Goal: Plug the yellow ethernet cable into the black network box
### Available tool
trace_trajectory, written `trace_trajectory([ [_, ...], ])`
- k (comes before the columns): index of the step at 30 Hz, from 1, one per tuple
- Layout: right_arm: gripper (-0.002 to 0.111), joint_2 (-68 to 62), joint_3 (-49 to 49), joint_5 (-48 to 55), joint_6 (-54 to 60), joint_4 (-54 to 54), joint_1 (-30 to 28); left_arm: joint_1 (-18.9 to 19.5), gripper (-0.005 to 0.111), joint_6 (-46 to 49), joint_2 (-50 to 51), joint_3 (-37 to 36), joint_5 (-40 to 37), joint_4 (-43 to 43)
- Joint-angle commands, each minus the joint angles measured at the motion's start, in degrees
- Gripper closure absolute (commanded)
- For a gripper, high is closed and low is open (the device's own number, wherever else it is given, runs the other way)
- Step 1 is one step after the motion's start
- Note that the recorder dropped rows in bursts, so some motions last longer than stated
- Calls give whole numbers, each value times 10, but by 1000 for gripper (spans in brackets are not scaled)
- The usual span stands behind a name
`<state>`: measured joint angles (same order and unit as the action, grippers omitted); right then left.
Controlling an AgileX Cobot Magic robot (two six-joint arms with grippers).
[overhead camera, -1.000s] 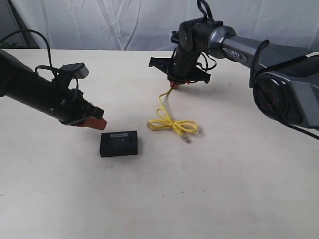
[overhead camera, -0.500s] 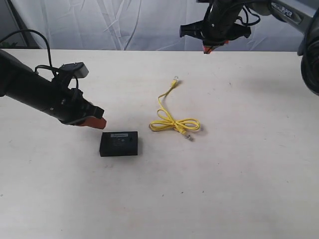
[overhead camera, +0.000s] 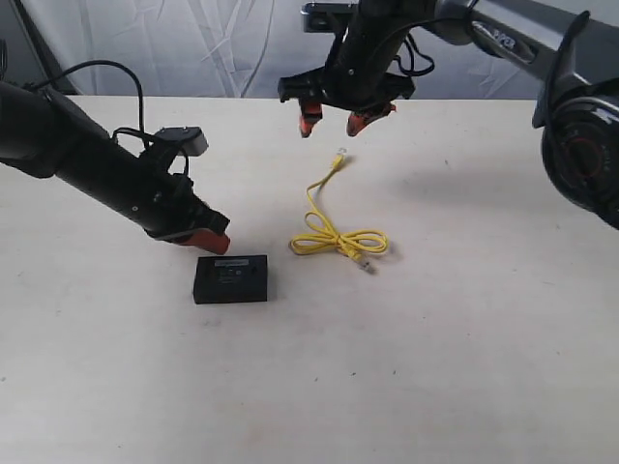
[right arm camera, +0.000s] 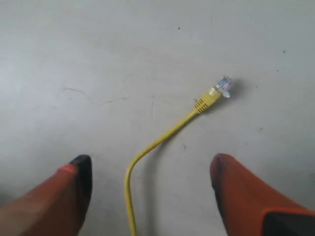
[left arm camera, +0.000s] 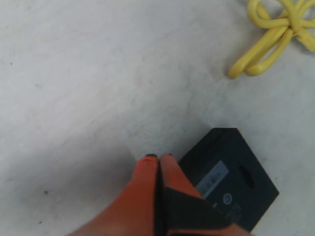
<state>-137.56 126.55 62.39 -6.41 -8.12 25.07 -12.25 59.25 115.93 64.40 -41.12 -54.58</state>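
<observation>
Yellow cable (overhead camera: 338, 239) lay knotted on the counter (overhead camera: 464, 319), near the black box (overhead camera: 230, 278), not plugged in. Right tool (overhead camera: 332, 123) was spread wide, empty, hovering above the cable's far plug (overhead camera: 339, 154). Left tool (overhead camera: 207, 241) was pinched together, empty, tips just beside a box corner.

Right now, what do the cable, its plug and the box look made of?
Cable: glossy yellow jacket, likely soft plastic or rubber, since it bends in loose loops.
Plug: clear hard plastic, see-through at the tip.
Box: matte black, probably moulded plastic, with a dull surface and a pale label on top.
</observation>
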Motion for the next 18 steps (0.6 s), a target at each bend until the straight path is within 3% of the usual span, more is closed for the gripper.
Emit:
trace_trajectory([
  [1,48,-34,1,-14,-62,16,-3,-4,107,-4,4,4,2,0],
  [18,47,-102,9,-133,-134,81,-3,-4,107,-42,4,4,-24,60],
])
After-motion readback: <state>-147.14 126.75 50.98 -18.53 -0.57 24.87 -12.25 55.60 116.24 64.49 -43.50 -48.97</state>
